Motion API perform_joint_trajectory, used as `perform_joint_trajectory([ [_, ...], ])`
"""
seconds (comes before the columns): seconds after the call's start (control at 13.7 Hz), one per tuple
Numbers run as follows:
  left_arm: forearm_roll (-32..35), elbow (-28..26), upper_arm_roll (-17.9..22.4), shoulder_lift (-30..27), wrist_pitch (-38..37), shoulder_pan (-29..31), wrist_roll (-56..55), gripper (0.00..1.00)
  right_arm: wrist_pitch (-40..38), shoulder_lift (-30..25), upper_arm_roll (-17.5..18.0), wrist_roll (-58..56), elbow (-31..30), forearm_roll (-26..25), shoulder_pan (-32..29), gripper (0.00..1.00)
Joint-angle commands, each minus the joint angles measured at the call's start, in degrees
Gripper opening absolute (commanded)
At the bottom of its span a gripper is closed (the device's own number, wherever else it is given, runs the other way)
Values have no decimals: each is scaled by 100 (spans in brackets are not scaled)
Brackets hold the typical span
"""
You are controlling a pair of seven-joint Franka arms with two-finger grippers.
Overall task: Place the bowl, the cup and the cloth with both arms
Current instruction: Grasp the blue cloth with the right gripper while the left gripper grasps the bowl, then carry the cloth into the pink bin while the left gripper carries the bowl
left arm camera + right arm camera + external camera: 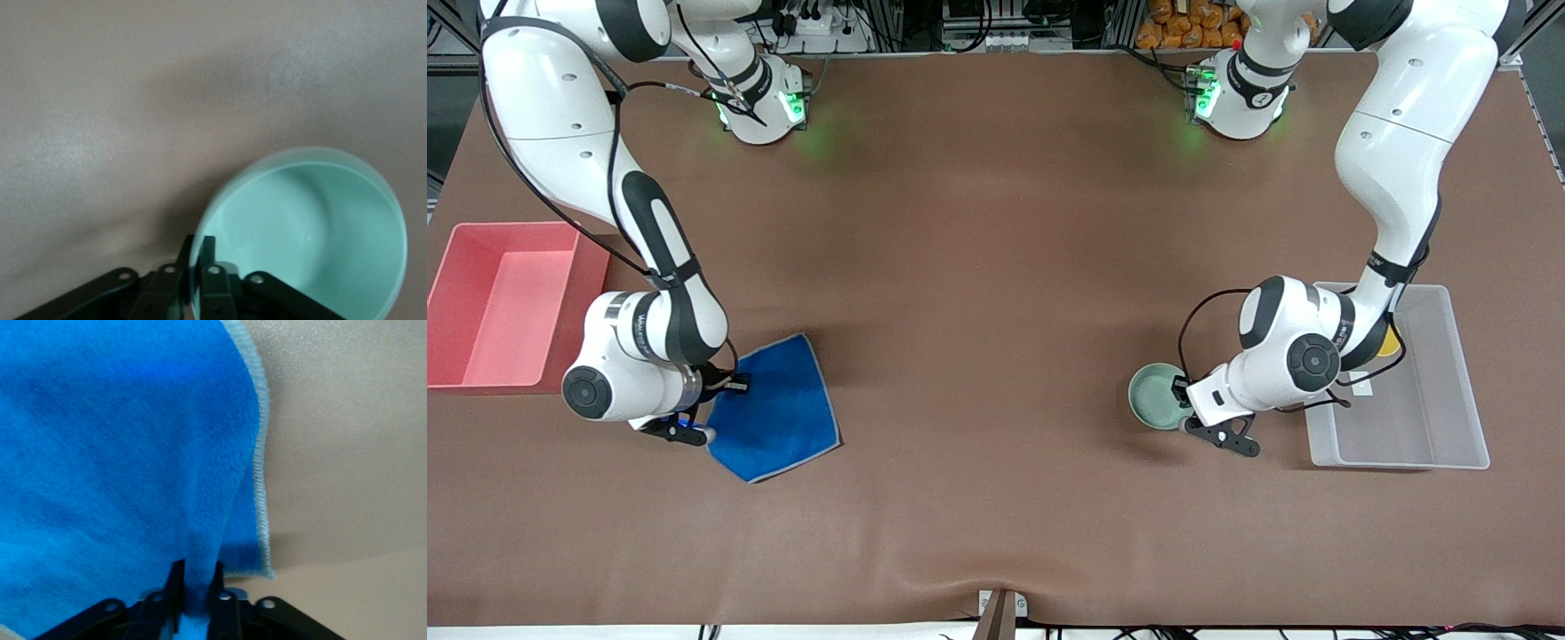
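left gripper clamped tight on the rim of the small round mint-green bowl; bowl on the brown table, just beside the clear plastic bin at the left arm's end; small yellow cup in that bin, mostly hidden by the arm; right gripper pinching a fold of the soft bright blue cloth; cloth near the pink bin at the right arm's end

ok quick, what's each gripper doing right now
Left gripper: shut on the rim of the bowl.
Right gripper: shut on a fold of the cloth.
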Motion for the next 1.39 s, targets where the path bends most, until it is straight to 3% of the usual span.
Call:
perform_joint_trajectory([
  [0.0,247,90,49,-64,18,13,-20,0,-7,-25,-27,42,-36,56,73,0],
  [0.22,247,81,40,-625,-593,276,6,0,-173,-332,-27,-2,-19,38,108,0],
  [0.51,238,142,49,-1487,-1492,829,68,0,-840,-1201,-36,51,7,-32,179,0],
  [0.8,168,335,-4,-1674,-1792,1927,934,0,-1753,-2177,-54,-37,200,-224,100,0],
  [1.09,186,591,40,-1428,-1766,2675,2219,0,-2801,-2662,-71,-886,525,-612,-662,0],
  [1.31,229,600,22,-1436,-1687,2694,1119,0,-3057,-2663,-62,-2187,798,-936,-1602,0],
])
